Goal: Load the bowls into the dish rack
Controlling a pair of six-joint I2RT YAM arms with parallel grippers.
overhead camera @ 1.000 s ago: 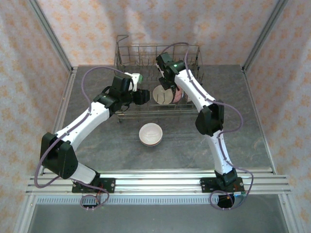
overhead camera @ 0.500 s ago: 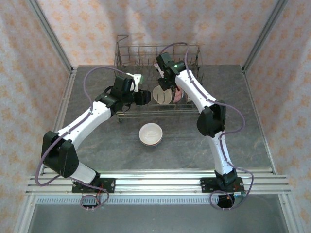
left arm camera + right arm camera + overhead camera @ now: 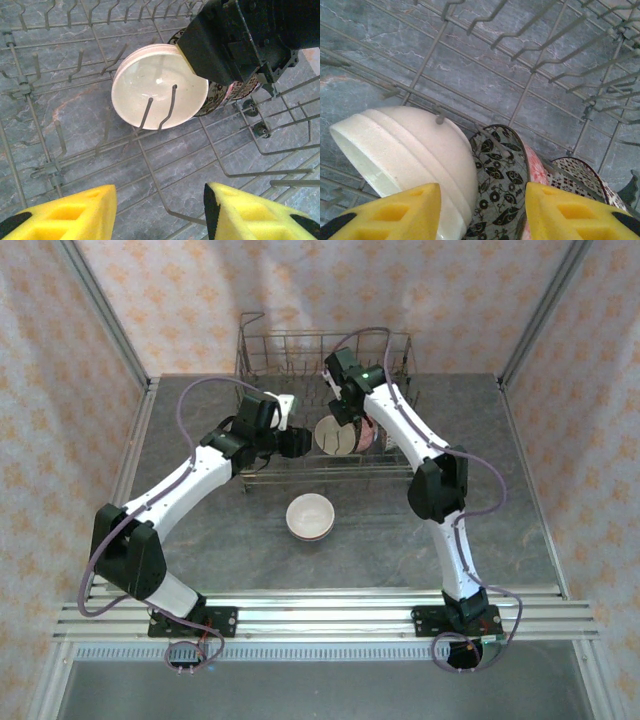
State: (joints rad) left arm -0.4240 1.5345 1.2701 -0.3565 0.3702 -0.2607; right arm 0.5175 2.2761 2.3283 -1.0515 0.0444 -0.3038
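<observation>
The grey wire dish rack stands at the back of the table. Several bowls stand on edge between its tines: a cream-pink bowl, a grey bowl with black leaves, a pink-red one and a mosaic-patterned one. A white bowl sits upright on the table in front of the rack. My left gripper is open over the rack floor, left of the cream-pink bowl. My right gripper is open just above the standing bowls' rims.
Upright tines and the rack's raised loop handle surround both grippers. My right wrist hangs close over the bowls in the left wrist view. Grey stone tabletop spreads in front of the rack, with patterned walls on three sides.
My left arm has shifted slightly right at the rack's front left. My right wrist has hardly moved. The bowls have not moved.
</observation>
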